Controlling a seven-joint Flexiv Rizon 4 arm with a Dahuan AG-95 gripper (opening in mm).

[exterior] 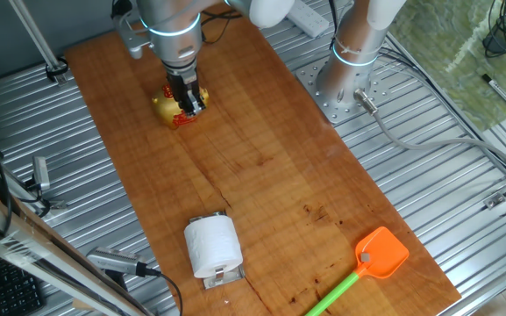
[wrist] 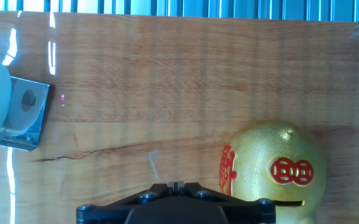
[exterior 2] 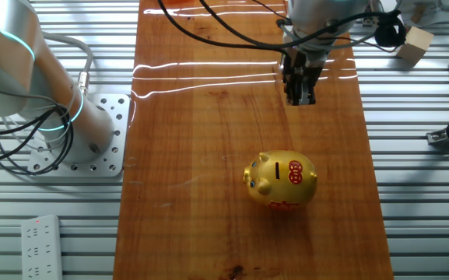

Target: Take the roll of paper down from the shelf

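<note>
Silver arm (exterior: 172,22), cyan ring, black pincer (exterior: 188,104)

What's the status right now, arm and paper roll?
Gripper empty, looks shut, hanging above the table. Roll of paper on its shelf, untouched, far off. Gold piggy bank near the gripper.

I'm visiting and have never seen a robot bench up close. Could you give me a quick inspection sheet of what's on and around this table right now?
Surface: wooden tabletop, with a dark crack and some stains.
Job's things: the roll of paper sits on the shelf, a small metal bracket at one end of the board.
Clutter: gold piggy bank; orange toy shovel.
Grippers: gripper hangs above the board near the piggy bank, far from the roll; fingers look closed, holding nothing.
Cables: black cables trail to the arm.
Surroundings: ribbed metal bench; power strip.
</note>
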